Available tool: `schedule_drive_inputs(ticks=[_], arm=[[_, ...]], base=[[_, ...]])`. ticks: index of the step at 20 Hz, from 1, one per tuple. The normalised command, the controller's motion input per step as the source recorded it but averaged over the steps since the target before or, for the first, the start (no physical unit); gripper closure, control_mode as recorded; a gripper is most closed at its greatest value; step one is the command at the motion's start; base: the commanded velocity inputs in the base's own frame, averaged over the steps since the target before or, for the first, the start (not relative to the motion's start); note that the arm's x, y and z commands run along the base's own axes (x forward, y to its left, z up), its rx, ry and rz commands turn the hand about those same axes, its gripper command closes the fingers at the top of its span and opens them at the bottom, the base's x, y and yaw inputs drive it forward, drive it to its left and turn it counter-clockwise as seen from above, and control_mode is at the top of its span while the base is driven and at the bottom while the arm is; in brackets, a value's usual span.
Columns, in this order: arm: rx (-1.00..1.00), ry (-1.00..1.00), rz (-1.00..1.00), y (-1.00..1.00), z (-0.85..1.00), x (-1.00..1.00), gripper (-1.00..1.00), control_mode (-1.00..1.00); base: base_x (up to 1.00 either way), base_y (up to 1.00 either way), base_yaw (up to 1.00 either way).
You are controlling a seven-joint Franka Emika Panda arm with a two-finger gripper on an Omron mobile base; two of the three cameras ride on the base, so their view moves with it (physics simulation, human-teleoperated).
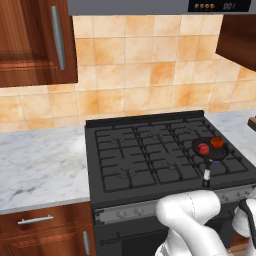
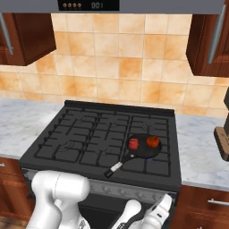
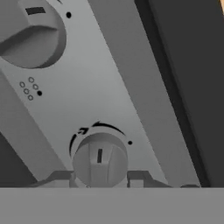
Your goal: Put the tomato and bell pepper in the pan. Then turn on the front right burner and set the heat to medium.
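Stove: tomato [image 2: 153,141] and pepper [image 2: 133,143] sit in pan [image 2: 144,152]. Burner lit; claw [image 3: 100,186] straddles a knob [image 3: 99,159], jaws apart.

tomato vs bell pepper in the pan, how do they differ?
Colour: the tomato is orange-red, while the bell pepper is a deeper crimson.
Shape: the tomato is round with a dark stem spot on top, while the bell pepper looks blockier.
Place: in the right base view, the tomato sits right of the bell pepper, which is nearer the handle side.
Shared: both are small and lie inside the pan.
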Motion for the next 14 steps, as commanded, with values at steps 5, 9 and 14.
schedule_drive_inputs(ticks=[5,9,14], arm=[[-0.23,0.0,0.02,-0.28,-0.06,0.0,1.0,-1.0],[-0.2,0.0,0.0,-0.13,-0.06,0.0,1.0,-1.0],[-0.19,0.0,0.0,-0.03,-0.03,0.0,1.0,-1.0]], base=[[0.0,0.0,0.0],[0.0,0.0,0.0],[0.0,0.0,0.0]])
